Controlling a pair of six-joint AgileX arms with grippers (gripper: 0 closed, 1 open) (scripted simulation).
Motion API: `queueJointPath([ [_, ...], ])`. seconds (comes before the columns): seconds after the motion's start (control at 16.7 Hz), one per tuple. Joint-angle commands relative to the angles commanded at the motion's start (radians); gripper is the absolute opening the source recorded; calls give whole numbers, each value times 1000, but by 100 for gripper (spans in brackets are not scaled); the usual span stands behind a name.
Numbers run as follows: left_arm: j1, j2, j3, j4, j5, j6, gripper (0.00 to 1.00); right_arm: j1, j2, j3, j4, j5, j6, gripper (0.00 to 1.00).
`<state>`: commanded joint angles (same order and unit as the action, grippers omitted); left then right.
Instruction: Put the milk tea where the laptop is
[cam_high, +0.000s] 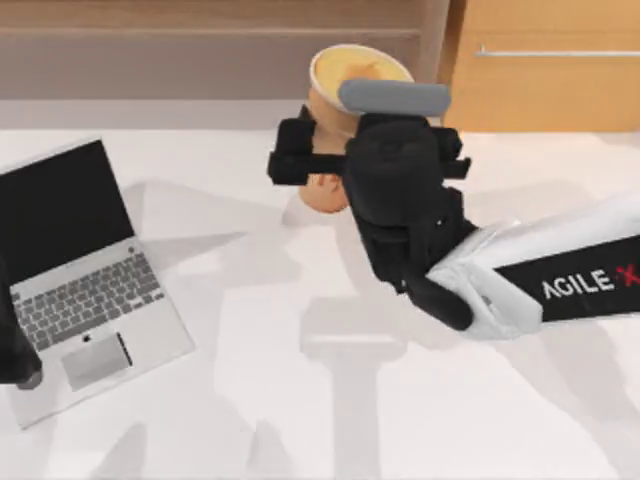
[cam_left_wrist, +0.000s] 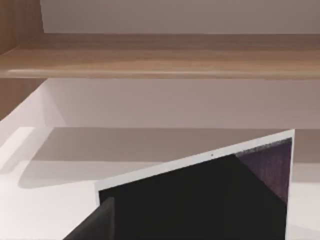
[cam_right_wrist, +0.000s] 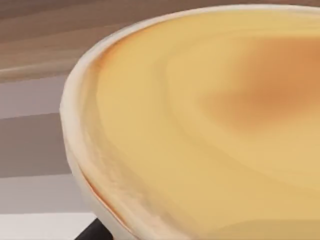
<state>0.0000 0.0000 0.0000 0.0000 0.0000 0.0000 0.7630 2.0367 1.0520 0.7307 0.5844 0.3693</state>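
**Cup in the right arm's grip, laptop waiting across the table**

Yellow-orange and close, the round top of the milk tea (cam_right_wrist: 210, 125) sits right under the right wrist camera, its pale rim curving past. From above, the right gripper (cam_high: 330, 165) has the cup by its tapered body: a black finger juts out on the left side of the cup, and the bulk of the wrist covers the other side, so the jaws look clamped on it, one to each flank. The cup's top leans toward the camera more than its base does. Whether the base touches the table or hangs a little above it, I cannot tell; no shadow lies close under it.

The cup is toward the back of the table (cam_high: 300, 400), around the middle. The laptop (cam_high: 85, 290) lies well apart from it, at the table's left side, open, with its black screen up, grey keys and a light trackpad. The left arm (cam_high: 15, 345) sits parked at the left edge, just by the laptop's front corner; its wrist camera looks over the laptop's dark screen (cam_left_wrist: 210, 200), and I cannot tell how its jaws stand.

As I read it, the grasp is made and the carry is the step in hand. The next move calls for a leftward sweep across the bare tabletop, keeping the cup high enough to pass over the keyboard's edge and level enough not to tip. The parked left arm stands close to the likely landing spot, so the right arm would do well to come in from the screen side or the middle of the keys.
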Motion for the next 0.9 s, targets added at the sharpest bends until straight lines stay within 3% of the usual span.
queueJointPath([
  [0.48,0,0,0,0,0,0,100,387,149,327,-453,509,172,0],
  [0.66,0,0,0,0,0,0,100,460,180,386,-553,611,209,0],
  [0.9,0,0,0,0,0,0,100,479,187,400,-580,637,219,0],
])
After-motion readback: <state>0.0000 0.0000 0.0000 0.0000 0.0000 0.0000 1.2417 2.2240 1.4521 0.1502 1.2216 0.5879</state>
